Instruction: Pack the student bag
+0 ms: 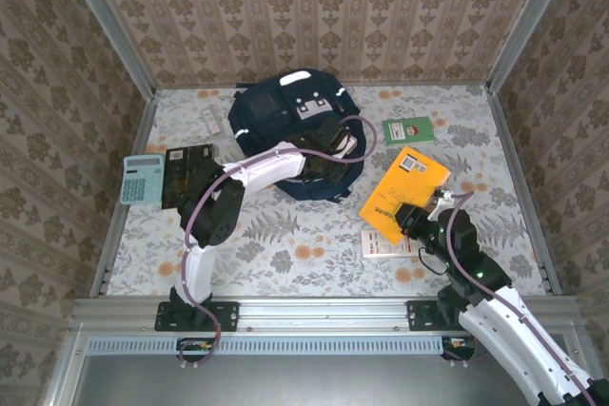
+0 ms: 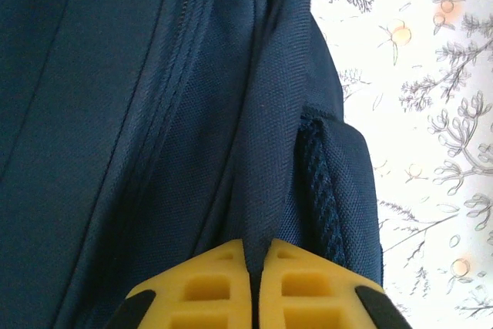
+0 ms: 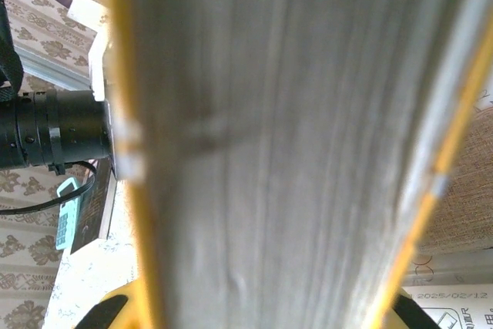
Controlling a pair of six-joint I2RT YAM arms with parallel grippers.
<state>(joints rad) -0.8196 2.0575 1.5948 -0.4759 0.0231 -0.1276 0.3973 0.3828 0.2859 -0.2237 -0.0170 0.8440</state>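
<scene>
Both closed: left gripper (image 2: 256, 256) pinches a fold of the student bag (image 2: 115, 152), right gripper (image 1: 406, 215) clamps a yellow book (image 1: 411, 181), over a floral table (image 1: 285, 246), wallpapered walls (image 1: 324, 7) around.

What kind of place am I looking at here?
Likely a staged robot test booth: wallpapered panels in metal framing box in a floral-covered table, with a mounting rail along its near edge.
</scene>
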